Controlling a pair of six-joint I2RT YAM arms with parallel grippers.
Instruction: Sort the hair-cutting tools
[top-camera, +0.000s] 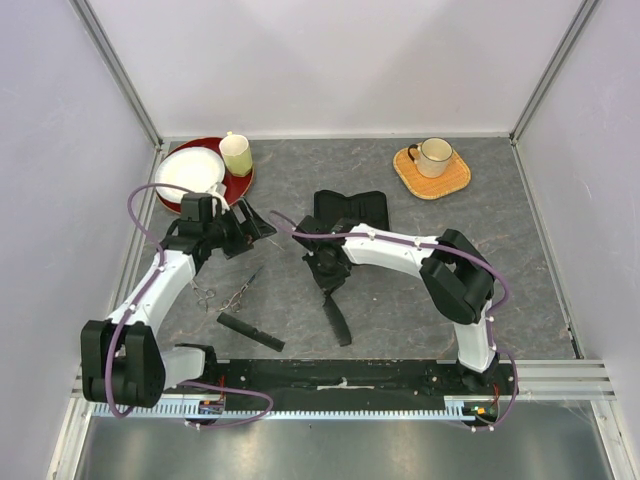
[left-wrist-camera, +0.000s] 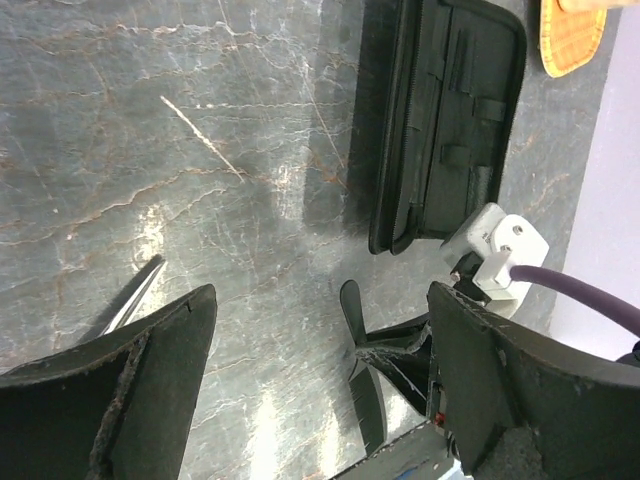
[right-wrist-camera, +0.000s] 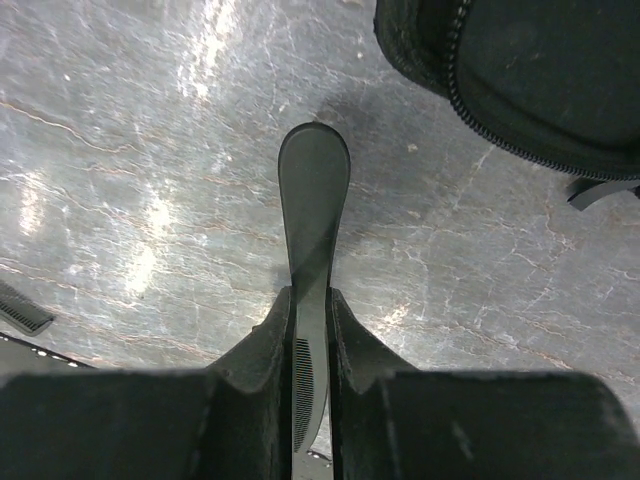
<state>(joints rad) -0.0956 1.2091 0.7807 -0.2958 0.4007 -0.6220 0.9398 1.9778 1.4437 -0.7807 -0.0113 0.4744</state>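
**Right arm's got the handled comb, case is just up ahead**

So the handled comb (right-wrist-camera: 313, 200) is pinched in the right tool (right-wrist-camera: 309, 297). The tool is closed down to a narrow gap on it, gripping roughly where the handle meets the teeth. The rounded handle end pokes straight out in front of the tool. The toothed end trails back under it, toward the near edge of the counter (top-camera: 400, 310). There's a shadow under the handle, so I'd guess it's a bit off the surface, but I can't swear to it.

The bit that matters for the next move is that the comb's long axis runs in line with the tool. The open black case (right-wrist-camera: 530, 70) sits ahead and off to the right of the handle tip, near but not touching. If the comb is meant for the case, that looks like a short push forward and right. The right arm is clearly the closer one.

The plain comb (top-camera: 250, 331) lies flat, back and to the left of that tool. Further left are the scissors (top-camera: 240, 290) and a second pair (top-camera: 205, 295), side by side. Both are on the near side of the left tool (top-camera: 250, 222), which is spread wide with nothing in it. One blade tip shows right by its finger in the wrist view, so I'd call those the left arm's job.
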